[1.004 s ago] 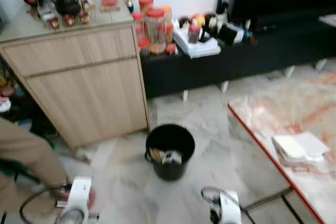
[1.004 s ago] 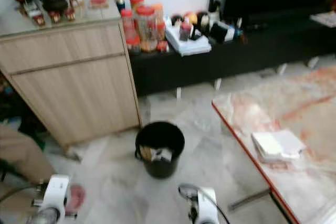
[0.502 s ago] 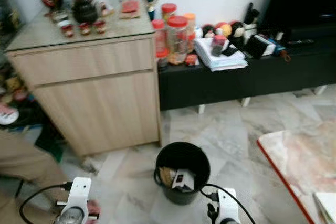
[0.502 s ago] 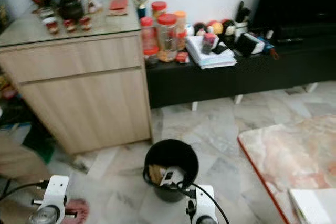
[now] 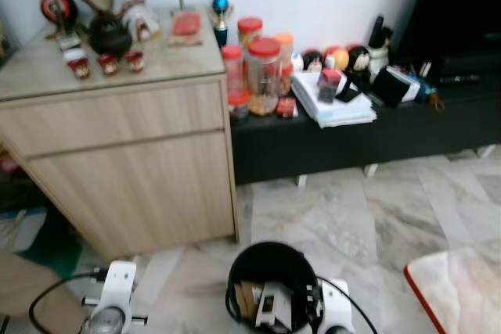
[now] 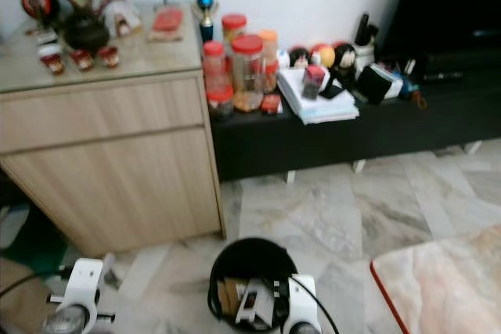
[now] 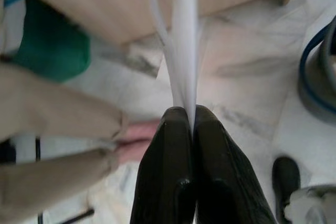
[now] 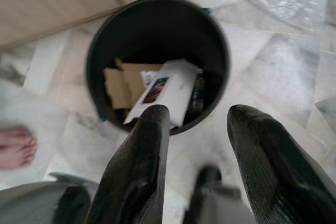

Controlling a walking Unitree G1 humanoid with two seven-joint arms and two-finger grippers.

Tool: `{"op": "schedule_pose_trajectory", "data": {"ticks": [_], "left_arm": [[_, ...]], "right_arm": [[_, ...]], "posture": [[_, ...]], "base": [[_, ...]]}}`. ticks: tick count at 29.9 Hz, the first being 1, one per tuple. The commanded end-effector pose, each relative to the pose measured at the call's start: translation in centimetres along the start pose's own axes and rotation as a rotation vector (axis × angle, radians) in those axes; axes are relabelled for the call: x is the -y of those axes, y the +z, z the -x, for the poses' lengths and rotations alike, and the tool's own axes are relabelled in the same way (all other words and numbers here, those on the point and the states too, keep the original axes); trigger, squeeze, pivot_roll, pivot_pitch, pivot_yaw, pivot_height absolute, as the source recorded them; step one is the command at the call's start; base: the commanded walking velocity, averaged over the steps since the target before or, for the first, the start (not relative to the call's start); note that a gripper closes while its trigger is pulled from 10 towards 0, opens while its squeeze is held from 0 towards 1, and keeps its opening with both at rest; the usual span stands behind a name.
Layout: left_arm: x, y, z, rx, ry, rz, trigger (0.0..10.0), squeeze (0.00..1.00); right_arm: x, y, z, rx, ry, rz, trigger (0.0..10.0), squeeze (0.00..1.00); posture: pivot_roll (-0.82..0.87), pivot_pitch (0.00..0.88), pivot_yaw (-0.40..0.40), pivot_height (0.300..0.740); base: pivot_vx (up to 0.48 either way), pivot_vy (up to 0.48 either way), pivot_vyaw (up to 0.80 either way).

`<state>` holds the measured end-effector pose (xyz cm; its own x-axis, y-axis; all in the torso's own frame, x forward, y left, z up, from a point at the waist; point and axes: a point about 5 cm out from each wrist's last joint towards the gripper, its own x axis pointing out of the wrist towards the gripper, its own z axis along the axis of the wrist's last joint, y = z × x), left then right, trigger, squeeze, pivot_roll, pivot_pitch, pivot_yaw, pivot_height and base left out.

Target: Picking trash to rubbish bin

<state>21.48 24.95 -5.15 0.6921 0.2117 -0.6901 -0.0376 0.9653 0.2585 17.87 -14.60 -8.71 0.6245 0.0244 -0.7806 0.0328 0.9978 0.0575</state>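
The black rubbish bin stands on the marble floor just before me, holding cardboard scraps and a white packet. My right gripper hangs open beside the bin's near rim, nothing between its fingers. My left gripper is shut on a thin white sheet, seen edge-on and sticking straight out past the fingertips. It hangs over the floor left of the bin, near the cabinet's foot. Both white wrists sit at the lower edge of the head views.
A light wood cabinet with ornaments stands behind the bin on the left. A low black bench with jars and books runs along the wall. A red-edged table corner is at the right. A person's bare foot and trouser leg are left.
The camera has swung left and moved closer, so the bin now lies at the lower edge and the table has slid off to the right. The right gripper now hangs beside the bin.
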Motion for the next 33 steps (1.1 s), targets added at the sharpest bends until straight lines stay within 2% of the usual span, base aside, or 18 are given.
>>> {"op": "schedule_pose_trajectory", "data": {"ticks": [1,5,8,12,16,17,18,20,28,33], "left_arm": [[0.6,0.3,-0.1,0.008,-0.016,-0.010,10.0,0.00],[1.0,0.6,-0.1,0.013,-0.044,-0.018,10.0,0.00],[1.2,1.1,-0.2,0.034,-0.057,-0.020,10.0,0.00],[3.0,3.3,-0.5,0.104,-0.173,-0.112,10.0,0.00],[3.1,3.4,-0.5,0.106,-0.179,-0.115,10.0,0.00],[4.4,4.4,-0.5,0.141,-0.253,-0.177,10.0,0.00],[6.5,5.9,-0.4,0.188,-0.362,-0.276,10.0,0.00],[7.6,6.7,-0.2,0.205,-0.412,-0.311,10.0,0.00],[9.8,9.2,0.2,0.270,-0.515,-0.211,10.0,0.00],[10.8,9.9,0.4,0.275,-0.553,-0.202,10.0,0.00]], "right_arm": [[0.5,0.0,0.0,-0.001,-0.010,0.005,10.0,0.00],[0.5,0.1,0.0,0.000,-0.004,0.020,10.0,0.00],[0.3,0.3,0.0,0.010,0.003,0.043,10.0,0.00],[-0.3,1.4,-0.2,0.061,0.046,0.143,10.0,0.00],[-0.3,1.5,-0.2,0.062,0.047,0.145,10.0,0.00],[-0.2,2.1,-0.3,0.083,0.047,0.156,10.0,0.00],[-0.1,3.1,-0.4,0.118,0.047,0.179,10.0,0.00],[0.0,3.7,-0.5,0.139,0.045,0.191,10.0,0.00],[-1.0,7.0,-0.7,0.270,0.078,0.237,10.0,0.00],[-2.3,9.5,-0.7,0.362,0.131,0.260,10.0,0.00]], "posture": [[0.19,0.000,0.034,0.740],[0.19,0.000,0.034,0.740],[0.20,0.000,0.035,0.740],[0.20,0.000,0.035,0.740],[0.20,0.000,0.035,0.740],[0.20,0.000,0.035,0.740],[0.20,0.000,0.035,0.740],[0.19,0.000,0.035,0.740],[0.18,0.000,0.033,0.740],[0.17,0.004,0.030,0.740]], "base": [[0.469,0.000,0.00],[0.401,0.000,0.00],[0.000,0.000,0.00],[0.000,0.000,0.00],[0.000,0.000,0.00],[0.000,0.000,0.00],[0.000,0.000,0.00],[0.000,0.000,0.00],[0.000,0.000,0.00],[0.000,0.000,0.00]]}}
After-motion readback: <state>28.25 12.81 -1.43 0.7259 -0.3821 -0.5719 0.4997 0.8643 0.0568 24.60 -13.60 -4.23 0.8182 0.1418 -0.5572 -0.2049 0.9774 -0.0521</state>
